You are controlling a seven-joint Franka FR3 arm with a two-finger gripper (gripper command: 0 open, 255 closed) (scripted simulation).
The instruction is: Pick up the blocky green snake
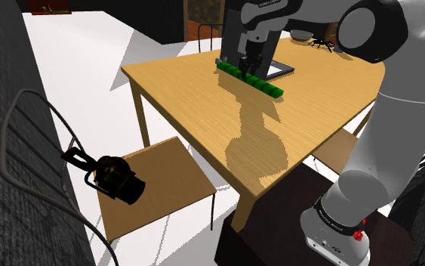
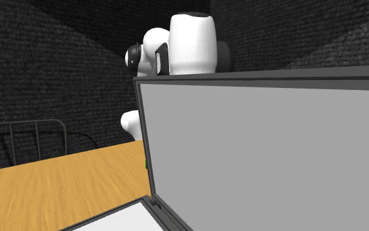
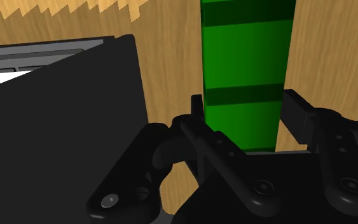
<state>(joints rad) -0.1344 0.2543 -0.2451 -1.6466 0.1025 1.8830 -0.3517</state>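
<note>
The gripper (image 1: pixel 246 68) is down on the wooden table (image 1: pixel 195 106), around the middle of the green snake (image 1: pixel 267 85); the snake lies flat on the tabletop, just beside an open laptop (image 1: pixel 280 69); in the wrist view the gripper (image 3: pixel 241 105) straddles the snake (image 3: pixel 247 51), one finger (image 3: pixel 198 118) against one side and the other against the opposite side, parted only by its width and clasping it; a wooden chair (image 1: pixel 154 177) stands beside the table.
</note>
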